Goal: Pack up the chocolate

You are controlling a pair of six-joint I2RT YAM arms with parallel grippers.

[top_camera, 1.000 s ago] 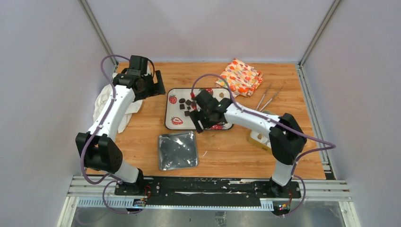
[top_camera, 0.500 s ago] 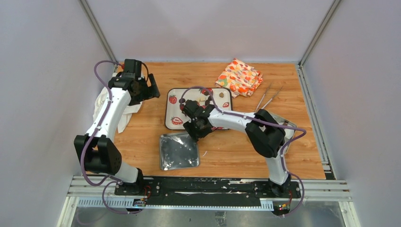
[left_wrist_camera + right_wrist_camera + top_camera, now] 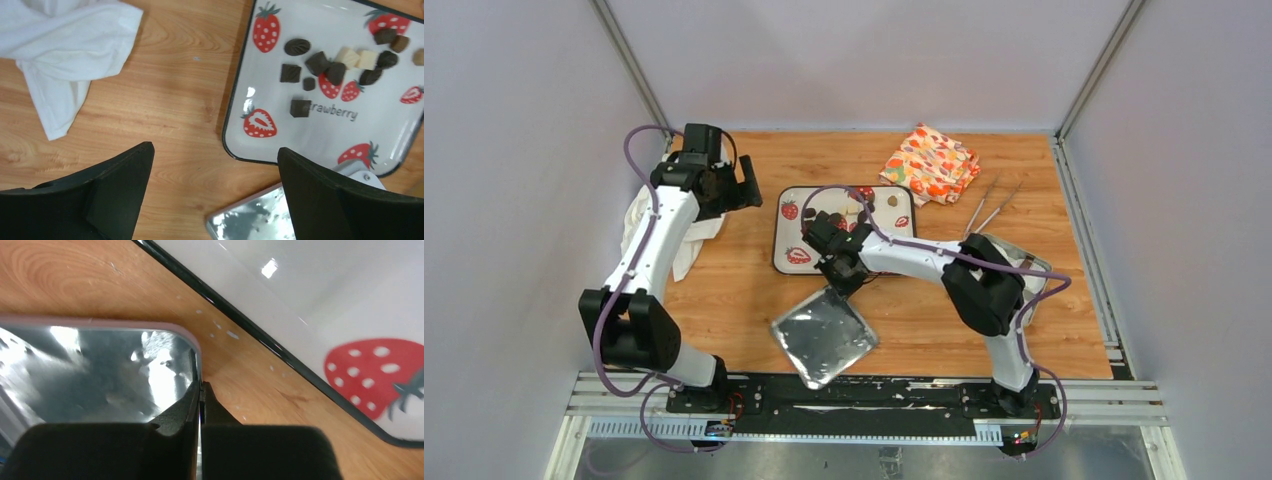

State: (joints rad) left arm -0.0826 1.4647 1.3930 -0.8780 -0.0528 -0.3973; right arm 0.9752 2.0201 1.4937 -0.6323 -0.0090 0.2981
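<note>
Lying crumpled at the left side of the wooden table is a white cloth, partly under the left arm. The left gripper hovers over bare wood between that cloth and a strawberry-printed tray, its fingers spread wide with nothing between them. The chocolate sits on the tray's far half in a loose cluster of dark brown squares and rounds with two cream cubes among them; one dark square lies apart beside the printed word "strawberry". Just off the tray's near edge, the right gripper has its fingers pressed together on the thin edge of a silver foil pouch, close to a corner. The pouch lies cornerwise between the tray and the arm bases. Further right, a folded orange patterned cloth rests at the far side, metal tweezers lie just beside it, and a clear container shows partly behind the right arm's elbow
</note>
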